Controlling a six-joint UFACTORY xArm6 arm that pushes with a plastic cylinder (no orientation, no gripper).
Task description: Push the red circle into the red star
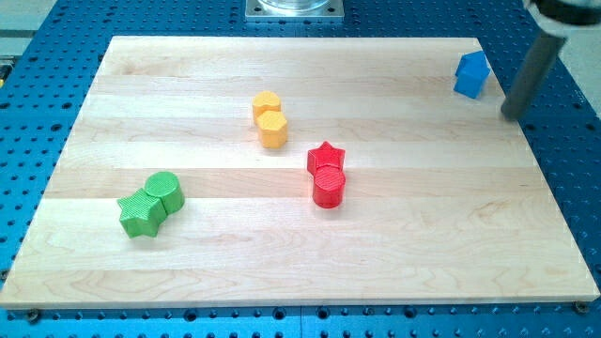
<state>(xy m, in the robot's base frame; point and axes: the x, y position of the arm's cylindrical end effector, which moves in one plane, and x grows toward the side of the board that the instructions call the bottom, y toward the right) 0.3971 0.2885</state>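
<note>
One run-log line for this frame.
red circle touching red star | my tip far right, beside blue blocks

A pale wooden board (pixel 300 244) lies on a blue perforated metal table (pixel 573 188). Near the board's middle, the red star-shaped block (pixel 326 157) touches the red round block (pixel 329 187), which sits just below it in the view. Up and to the view's left, a yellow hexagonal block and a yellow heart-shaped block stand touching. Toward the view's lower left, the green star-shaped block (pixel 141 212) touches the green round block (pixel 165 191). At the view's top right corner sit two touching blue blocks, a triangle behind a cube; my tip (pixel 510 115) is just to their right, well apart from the red pair.
</note>
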